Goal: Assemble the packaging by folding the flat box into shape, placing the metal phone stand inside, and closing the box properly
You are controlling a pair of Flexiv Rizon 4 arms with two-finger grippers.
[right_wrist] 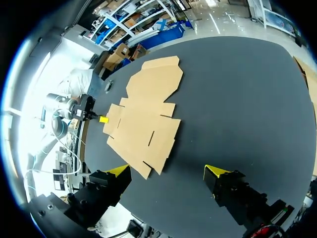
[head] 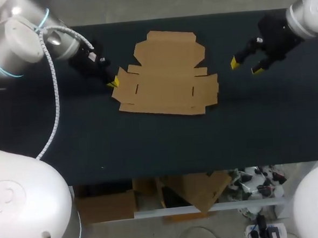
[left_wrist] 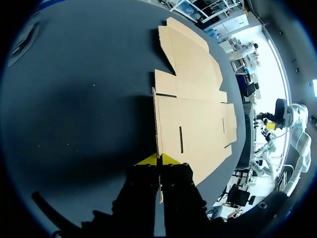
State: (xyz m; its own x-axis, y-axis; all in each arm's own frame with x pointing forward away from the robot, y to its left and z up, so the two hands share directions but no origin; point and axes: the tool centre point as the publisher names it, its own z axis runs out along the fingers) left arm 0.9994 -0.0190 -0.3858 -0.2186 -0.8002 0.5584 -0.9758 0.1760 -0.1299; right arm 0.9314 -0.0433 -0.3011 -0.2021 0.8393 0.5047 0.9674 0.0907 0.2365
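A flat brown cardboard box [head: 170, 75] lies unfolded on the dark table, toward the back middle. My left gripper [head: 113, 82] is at the box's left end, shut on the edge of its left flap, which stands raised from the table. In the left wrist view that thin flap edge [left_wrist: 157, 124] runs straight between the closed yellow tips of the gripper [left_wrist: 159, 159], with the rest of the box [left_wrist: 198, 119] spread out ahead. My right gripper [head: 246, 65] hangs open just right of the box, apart from it. In its own view the right gripper [right_wrist: 168, 171] has the box [right_wrist: 146, 114] ahead. The phone stand shows at the table's back left.
The dark table [head: 150, 146] stretches bare in front of the box to its front edge. My left gripper's yellow tip [right_wrist: 102, 119] shows at the far end of the box in the right wrist view.
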